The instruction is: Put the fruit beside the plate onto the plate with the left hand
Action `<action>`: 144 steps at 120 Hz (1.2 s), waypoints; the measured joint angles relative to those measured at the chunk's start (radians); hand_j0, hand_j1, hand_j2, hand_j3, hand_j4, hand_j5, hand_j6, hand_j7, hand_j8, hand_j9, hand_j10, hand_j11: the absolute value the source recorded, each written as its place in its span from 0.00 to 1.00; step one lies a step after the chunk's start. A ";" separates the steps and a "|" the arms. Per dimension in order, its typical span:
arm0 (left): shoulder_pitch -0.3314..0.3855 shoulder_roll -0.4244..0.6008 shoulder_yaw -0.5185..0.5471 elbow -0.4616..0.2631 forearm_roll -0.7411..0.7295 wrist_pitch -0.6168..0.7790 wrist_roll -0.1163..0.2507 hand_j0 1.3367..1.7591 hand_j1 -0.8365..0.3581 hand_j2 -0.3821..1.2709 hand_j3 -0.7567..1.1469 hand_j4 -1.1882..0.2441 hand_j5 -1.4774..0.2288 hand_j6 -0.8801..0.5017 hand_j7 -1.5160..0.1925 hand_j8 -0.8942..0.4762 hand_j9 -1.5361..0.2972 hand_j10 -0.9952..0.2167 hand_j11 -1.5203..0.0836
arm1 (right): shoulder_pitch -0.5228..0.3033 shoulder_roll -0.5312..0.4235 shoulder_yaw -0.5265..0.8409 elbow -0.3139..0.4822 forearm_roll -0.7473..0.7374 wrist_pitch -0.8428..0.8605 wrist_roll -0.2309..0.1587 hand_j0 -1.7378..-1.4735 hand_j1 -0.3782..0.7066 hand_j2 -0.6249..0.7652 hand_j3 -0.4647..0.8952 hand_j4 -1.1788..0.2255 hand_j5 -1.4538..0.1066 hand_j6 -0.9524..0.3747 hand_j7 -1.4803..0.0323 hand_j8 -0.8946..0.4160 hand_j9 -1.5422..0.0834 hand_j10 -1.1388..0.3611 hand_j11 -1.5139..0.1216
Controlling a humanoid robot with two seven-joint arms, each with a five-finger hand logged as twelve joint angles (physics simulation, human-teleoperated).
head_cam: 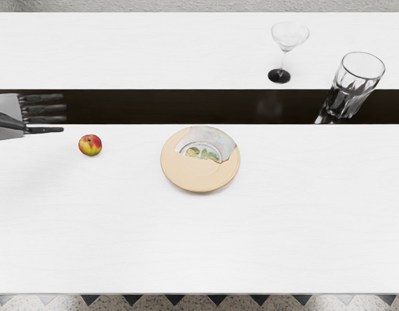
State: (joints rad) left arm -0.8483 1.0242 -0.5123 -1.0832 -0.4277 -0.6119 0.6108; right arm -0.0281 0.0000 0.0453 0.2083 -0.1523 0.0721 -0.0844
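Note:
A small red and yellow apple [90, 145] lies on the white table, to the left of a tan plate [186, 175] whose centre shows a pale printed picture. My left hand [43, 113] comes in from the left edge, above and to the left of the apple, with its dark fingers [45, 98] stretched out flat and pointing right. It is open, holds nothing, and stays apart from the fruit. The right arm does not show.
A dark gap [186, 106] runs across the table behind the plate. A stemmed cocktail glass [287, 48] stands on the far strip at the right, and a clear tumbler [352, 84] leans at the gap's right end.

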 joint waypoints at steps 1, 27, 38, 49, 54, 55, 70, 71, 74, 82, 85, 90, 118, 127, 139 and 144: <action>0.000 0.001 0.000 0.000 0.000 0.000 0.000 0.76 0.99 0.23 0.40 0.83 0.87 0.64 0.89 0.66 0.84 0.82 0.95 | 0.000 0.000 0.000 0.000 0.000 0.000 0.000 0.30 0.05 0.45 0.34 0.83 0.92 0.70 0.96 0.67 0.93 0.75 0.91; -0.168 -0.117 0.029 -0.004 0.287 0.000 0.000 0.76 0.99 0.23 0.40 0.83 0.86 0.64 0.88 0.65 0.83 0.82 0.94 | -0.001 0.000 0.001 -0.002 0.000 0.000 0.000 0.30 0.05 0.45 0.34 0.83 0.92 0.70 0.96 0.67 0.93 0.75 0.91; -0.426 -0.126 0.179 -0.006 0.429 0.001 0.000 0.76 0.98 0.23 0.40 0.83 0.86 0.63 0.88 0.65 0.83 0.82 0.94 | -0.001 0.000 0.000 -0.003 0.000 0.000 0.000 0.30 0.05 0.45 0.34 0.83 0.92 0.70 0.96 0.67 0.93 0.75 0.91; -0.497 -0.229 0.282 -0.007 0.513 0.001 0.000 0.76 0.98 0.23 0.40 0.83 0.86 0.63 0.88 0.65 0.83 0.82 0.94 | -0.001 0.000 0.001 -0.003 0.000 0.000 0.000 0.30 0.05 0.45 0.34 0.83 0.92 0.70 0.96 0.67 0.93 0.75 0.91; -0.502 -0.235 0.306 -0.008 0.562 0.001 0.000 0.76 0.98 0.23 0.40 0.83 0.86 0.63 0.88 0.65 0.83 0.82 0.94 | -0.001 0.000 0.000 -0.003 0.000 0.000 0.000 0.30 0.05 0.45 0.34 0.83 0.92 0.70 0.96 0.67 0.93 0.75 0.91; -0.504 -0.236 0.310 -0.008 0.572 0.001 0.000 0.76 0.98 0.23 0.40 0.83 0.86 0.63 0.88 0.65 0.83 0.82 0.94 | -0.001 0.000 0.000 -0.003 0.000 0.000 0.000 0.30 0.05 0.45 0.34 0.83 0.92 0.70 0.96 0.67 0.93 0.75 0.91; -0.529 -0.243 0.341 -0.036 0.735 0.002 0.000 0.76 0.99 0.23 0.40 0.82 0.86 0.63 0.88 0.65 0.83 0.82 0.94 | -0.001 0.000 0.000 -0.003 0.000 0.000 0.000 0.30 0.05 0.45 0.34 0.83 0.92 0.70 0.96 0.67 0.93 0.75 0.91; -0.528 -0.245 0.342 -0.046 0.749 0.009 0.000 0.76 0.99 0.23 0.40 0.82 0.86 0.63 0.88 0.65 0.83 0.82 0.94 | -0.001 0.000 0.000 -0.003 0.000 0.000 0.000 0.30 0.05 0.45 0.34 0.83 0.92 0.70 0.96 0.67 0.93 0.75 0.91; -0.526 -0.248 0.345 -0.074 0.790 0.036 0.000 0.76 0.99 0.23 0.40 0.82 0.86 0.63 0.88 0.65 0.83 0.82 0.94 | -0.001 0.000 0.000 -0.003 0.000 0.000 0.000 0.30 0.05 0.45 0.34 0.83 0.92 0.70 0.96 0.67 0.93 0.75 0.91; -0.526 -0.250 0.350 -0.131 0.889 0.118 0.000 0.76 0.99 0.23 0.40 0.82 0.86 0.63 0.88 0.65 0.83 0.81 0.94 | -0.001 0.000 0.000 -0.003 0.000 0.000 0.000 0.30 0.05 0.45 0.34 0.83 0.92 0.70 0.96 0.67 0.93 0.75 0.91; -0.524 -0.268 0.351 -0.145 0.928 0.159 0.000 0.76 0.99 0.23 0.40 0.82 0.86 0.63 0.88 0.65 0.83 0.81 0.94 | -0.001 0.000 0.000 -0.003 0.000 0.000 0.000 0.30 0.05 0.45 0.34 0.83 0.92 0.70 0.96 0.67 0.93 0.75 0.91; -0.520 -0.295 0.353 -0.161 0.992 0.243 0.000 0.76 0.99 0.23 0.40 0.82 0.86 0.63 0.88 0.65 0.83 0.81 0.94 | -0.001 0.000 0.000 -0.003 0.000 0.000 0.000 0.30 0.05 0.45 0.34 0.83 0.92 0.70 0.96 0.67 0.93 0.75 0.91; -0.555 -0.458 0.519 -0.190 1.211 0.600 0.000 0.76 0.98 0.23 0.40 0.82 0.86 0.63 0.88 0.64 0.83 0.81 0.94 | -0.001 0.000 0.001 -0.003 0.000 0.000 0.000 0.30 0.05 0.45 0.34 0.83 0.92 0.70 0.96 0.67 0.93 0.75 0.91; -0.593 -0.464 0.619 -0.191 1.255 0.630 0.000 0.76 0.98 0.23 0.40 0.82 0.86 0.63 0.88 0.64 0.83 0.81 0.94 | -0.001 0.000 0.001 -0.003 0.000 0.000 0.000 0.30 0.05 0.45 0.34 0.83 0.92 0.70 0.96 0.67 0.93 0.75 0.91; -0.596 -0.505 0.730 -0.191 1.280 0.646 0.000 0.76 0.98 0.23 0.40 0.82 0.86 0.63 0.88 0.64 0.83 0.81 0.94 | -0.001 0.000 0.000 -0.003 0.000 0.000 0.000 0.30 0.05 0.45 0.34 0.83 0.92 0.70 0.96 0.67 0.93 0.75 0.91; -0.591 -0.506 0.756 -0.191 1.286 0.652 0.000 0.76 0.98 0.23 0.40 0.82 0.86 0.63 0.88 0.64 0.83 0.81 0.94 | -0.001 0.000 0.000 -0.003 0.000 0.000 0.000 0.30 0.05 0.45 0.34 0.83 0.92 0.70 0.96 0.67 0.93 0.75 0.91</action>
State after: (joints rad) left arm -1.4396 0.5185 0.2441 -1.2747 0.8585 0.0403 0.6109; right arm -0.0291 0.0000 0.0457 0.2056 -0.1519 0.0721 -0.0844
